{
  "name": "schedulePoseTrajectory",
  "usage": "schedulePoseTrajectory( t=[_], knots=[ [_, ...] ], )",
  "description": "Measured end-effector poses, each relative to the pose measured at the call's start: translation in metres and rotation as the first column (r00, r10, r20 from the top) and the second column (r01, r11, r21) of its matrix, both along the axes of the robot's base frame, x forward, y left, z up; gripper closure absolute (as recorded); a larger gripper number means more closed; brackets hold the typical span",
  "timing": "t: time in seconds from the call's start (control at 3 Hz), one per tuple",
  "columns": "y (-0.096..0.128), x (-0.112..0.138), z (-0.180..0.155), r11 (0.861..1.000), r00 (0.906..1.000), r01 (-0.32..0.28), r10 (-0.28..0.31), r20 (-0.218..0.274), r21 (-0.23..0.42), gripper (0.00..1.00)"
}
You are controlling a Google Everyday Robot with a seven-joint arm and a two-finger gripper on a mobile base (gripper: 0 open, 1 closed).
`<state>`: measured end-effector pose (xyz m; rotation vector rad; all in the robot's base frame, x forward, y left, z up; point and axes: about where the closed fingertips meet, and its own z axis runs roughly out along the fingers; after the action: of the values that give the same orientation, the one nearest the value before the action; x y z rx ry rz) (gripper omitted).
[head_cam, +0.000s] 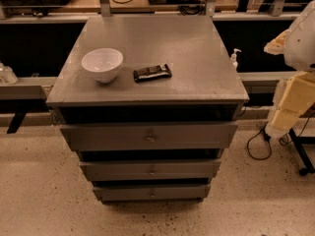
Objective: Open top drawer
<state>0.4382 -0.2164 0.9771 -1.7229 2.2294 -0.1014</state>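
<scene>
The top drawer (pixel 147 135) is the widest of three matte grey drawer fronts in the grey cabinet (pixel 147 95). It has a small round metal knob (pixel 150 138) at its centre, and a dark gap runs above its front. Its inside is hidden. My arm enters at the right edge, white and cream-coloured. My gripper (pixel 278 42) is up at the far right, beside the cabinet's front right corner, well away from the drawer and its knob.
A white bowl (pixel 102 64) and a dark wrapped snack bar (pixel 152 72) lie on the cabinet top. Two narrower drawers (pixel 151 170) sit below the top one. A small pump bottle (pixel 235 58) stands behind on the right. Cables (pixel 258 146) lie on the speckled floor at right.
</scene>
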Motion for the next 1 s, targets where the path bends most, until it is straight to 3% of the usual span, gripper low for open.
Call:
schedulePoseTrajectory(
  t=[0.33, 0.67, 1.0],
  knots=[
    [0.0, 0.0, 0.0, 1.0, 1.0, 0.0, 0.0, 0.0, 0.0, 0.0],
    [0.008, 0.009, -0.024, 0.999, 0.995, -0.016, 0.019, -0.098, 0.035, 0.0],
    [0.031, -0.007, -0.045, 0.995, 0.9899, -0.005, 0.019, -0.141, 0.103, 0.0]
  ],
)
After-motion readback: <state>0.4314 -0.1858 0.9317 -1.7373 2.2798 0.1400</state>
